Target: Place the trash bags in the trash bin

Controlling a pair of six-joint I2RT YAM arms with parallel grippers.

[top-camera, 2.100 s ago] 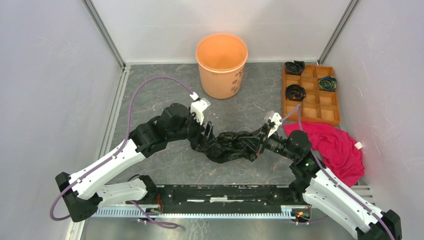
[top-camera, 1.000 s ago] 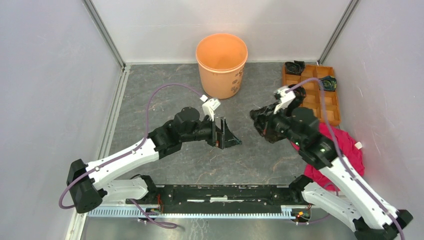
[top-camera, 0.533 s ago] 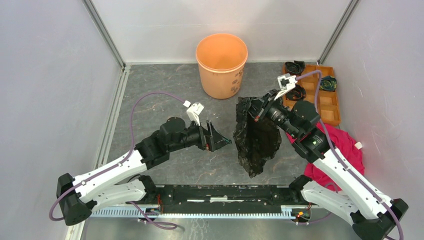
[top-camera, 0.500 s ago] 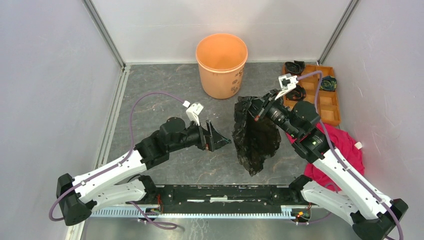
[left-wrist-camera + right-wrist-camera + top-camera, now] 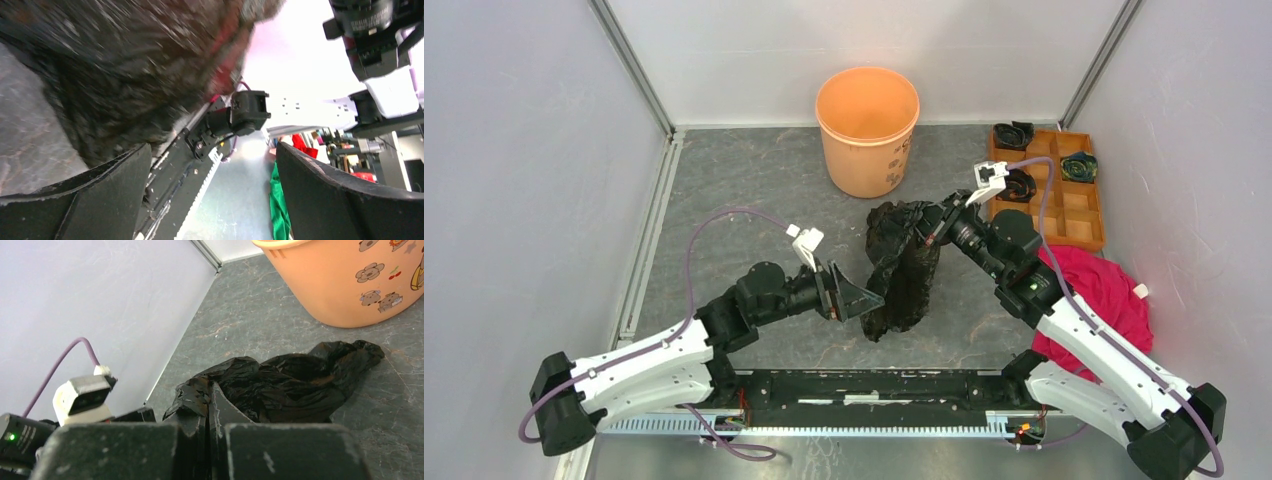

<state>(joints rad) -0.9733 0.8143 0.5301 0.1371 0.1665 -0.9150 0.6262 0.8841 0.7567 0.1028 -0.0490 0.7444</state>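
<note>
One trash bag [image 5: 902, 272], clamped in right pincer [image 5: 927, 228], has swung toward wide-open left pincer [image 5: 862, 298].

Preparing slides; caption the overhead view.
Right fingers hold the black trash bag short of the orange bin; left fingers open beside it.

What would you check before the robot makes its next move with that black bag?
1. Right gripper shut on bag: ok.
2. Left gripper open: ok.
3. Bin upright, mouth unblocked: ok.
4. Bag above bin: not ok, it hangs short of it.
5. Bag's lower end off the table: cannot tell.
</note>
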